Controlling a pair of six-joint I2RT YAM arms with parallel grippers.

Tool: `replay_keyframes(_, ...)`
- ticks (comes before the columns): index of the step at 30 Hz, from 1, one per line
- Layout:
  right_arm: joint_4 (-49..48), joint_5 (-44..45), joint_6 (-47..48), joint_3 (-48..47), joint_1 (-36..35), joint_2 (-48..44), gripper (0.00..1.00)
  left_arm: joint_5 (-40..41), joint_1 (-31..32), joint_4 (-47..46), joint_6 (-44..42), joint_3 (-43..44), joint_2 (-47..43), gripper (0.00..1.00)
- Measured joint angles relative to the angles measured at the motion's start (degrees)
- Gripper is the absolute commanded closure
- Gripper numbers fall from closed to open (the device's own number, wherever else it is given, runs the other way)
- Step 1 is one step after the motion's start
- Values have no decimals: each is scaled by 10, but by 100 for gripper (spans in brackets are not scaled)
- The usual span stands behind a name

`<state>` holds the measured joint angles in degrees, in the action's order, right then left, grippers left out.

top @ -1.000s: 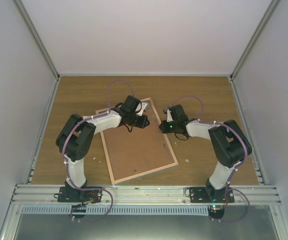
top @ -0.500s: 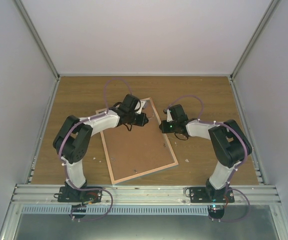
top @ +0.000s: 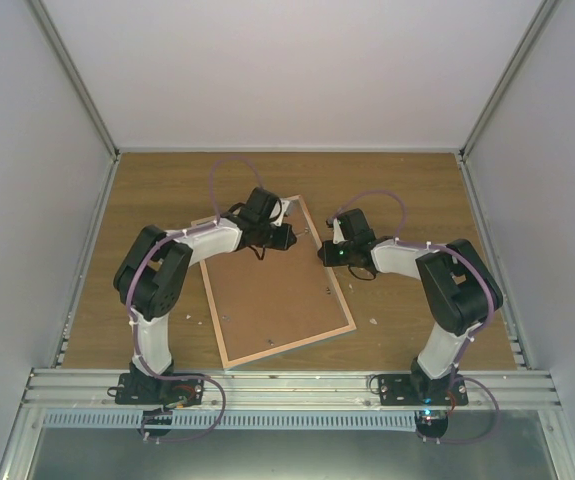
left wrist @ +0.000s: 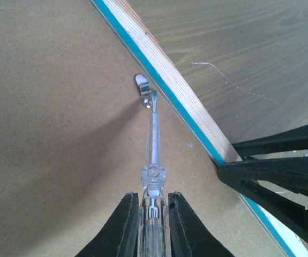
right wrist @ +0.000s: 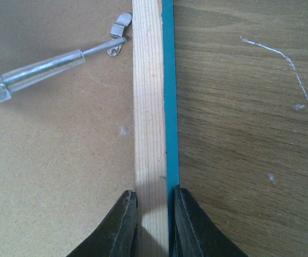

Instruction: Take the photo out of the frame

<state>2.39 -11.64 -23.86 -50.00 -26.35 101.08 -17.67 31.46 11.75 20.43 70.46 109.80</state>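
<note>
The frame (top: 277,300) lies face down on the desk (top: 417,190), just beyond the two arm bases and turned at a slant. Its back is up: brown fibreboard (left wrist: 52,134) inside a pale wood rim (right wrist: 148,107), with a turquoise edge (right wrist: 168,107) on the outer side. The photo cannot be seen; the fibreboard covers the whole opening. A few small white bits (top: 374,321) lie on the desk near the frame's near right corner.

Farther in, the right end effector (right wrist: 152,198) is clenched on the frame's right side. One finger sits on the fibreboard side of the rim and the other against the turquoise edge.

Beyond it, the left end effector (left wrist: 152,201) is clenched on a tool (left wrist: 154,139) with a clear handle and a thin metal shaft. The shaft reaches over the fibreboard, and its tip touches a small metal clip (left wrist: 143,85) fixed just inside the rim near the frame's far right corner. One end of the clip is bent up off the board.

On the bare desk to the right of the frame runs a thin pale scratch (right wrist: 282,59).
</note>
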Motion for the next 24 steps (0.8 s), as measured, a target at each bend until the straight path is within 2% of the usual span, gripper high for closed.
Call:
replay_keyframes(17, 0, 0, -2, 0, 0, 0, 100, 3, -7, -13, 21, -5, 0, 100)
replay_keyframes(24, -25, 5, -32, 31, 12, -17, 99, 3, -8, -14, 26, -45, -64, 100)
